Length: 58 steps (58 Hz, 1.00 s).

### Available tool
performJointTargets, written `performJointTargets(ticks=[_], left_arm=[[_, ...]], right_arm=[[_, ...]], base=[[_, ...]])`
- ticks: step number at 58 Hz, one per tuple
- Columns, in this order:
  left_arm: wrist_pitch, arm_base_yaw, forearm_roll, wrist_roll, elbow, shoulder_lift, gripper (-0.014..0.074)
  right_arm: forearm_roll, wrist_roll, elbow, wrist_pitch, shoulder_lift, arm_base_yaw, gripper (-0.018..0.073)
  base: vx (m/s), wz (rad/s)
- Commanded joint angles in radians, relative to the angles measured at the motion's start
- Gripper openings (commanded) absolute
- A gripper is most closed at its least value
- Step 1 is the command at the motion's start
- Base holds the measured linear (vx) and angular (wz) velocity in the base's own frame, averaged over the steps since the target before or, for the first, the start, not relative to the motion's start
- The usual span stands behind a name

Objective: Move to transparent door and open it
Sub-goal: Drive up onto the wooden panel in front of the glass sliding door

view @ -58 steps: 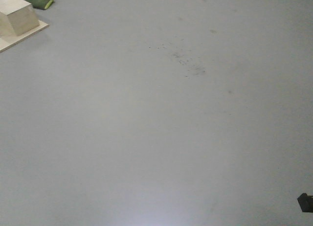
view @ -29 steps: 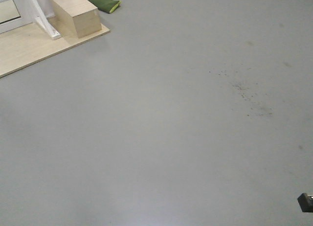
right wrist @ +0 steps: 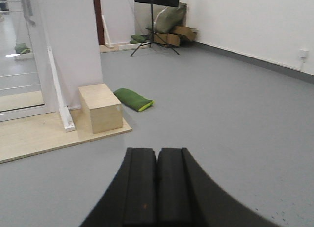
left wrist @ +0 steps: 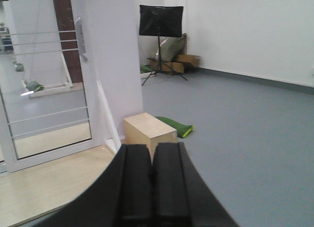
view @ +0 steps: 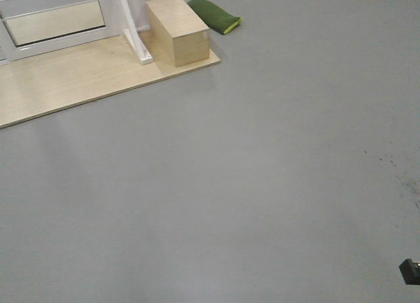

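Observation:
The transparent door [left wrist: 49, 89] is a tall glass panel in a white frame with thin horizontal white bars. It stands at the left of the left wrist view, on a wooden platform, with its grey handle [left wrist: 78, 38] near the right edge. Its bottom part shows at the top left of the front view [view: 52, 21] and at the left edge of the right wrist view [right wrist: 19, 65]. My left gripper [left wrist: 152, 153] is shut and empty, far from the door. My right gripper [right wrist: 157, 156] is shut and empty over grey floor.
A light wooden platform [view: 65, 80] lies under the door, with a wooden box [view: 177, 31] and a slanted white brace [view: 134, 34] on it. A green bag [view: 213, 14] lies beside the box. A black music stand [left wrist: 160, 20] and cartons [left wrist: 176, 62] stand by the far wall.
The front view has swung left. The platform, box and green bag have shifted right and down in the frame, and the door's bottom part has come into view.

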Motion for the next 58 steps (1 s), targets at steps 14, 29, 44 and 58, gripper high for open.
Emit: performJointTargets(ticks=[14,29,44,58], left_arm=[[-0.088,-0.005,-0.011,-0.008,0.015,-0.015,-0.0006],[-0.088,-0.005,-0.011,-0.008,0.015,-0.015,-0.0006],[-0.088,-0.005,-0.011,-0.008,0.015,-0.015,-0.0006],[-0.088,-0.005,-0.011,-0.008,0.015,-0.015,-0.0006]], right_arm=[[-0.009,-0.003,0.002,-0.085,-0.016,-0.004,-0.0009],[-0.009,-0.003,0.002,-0.085,-0.016,-0.004,-0.0009],[-0.009,-0.003,0.002,-0.085,-0.016,-0.004,-0.0009],[-0.009,-0.003,0.002,-0.085,-0.016,-0.004,-0.0009]], base=[[0.56,0.5],[0.56,0.4],[0.55,0.28],[0.56,0.15]])
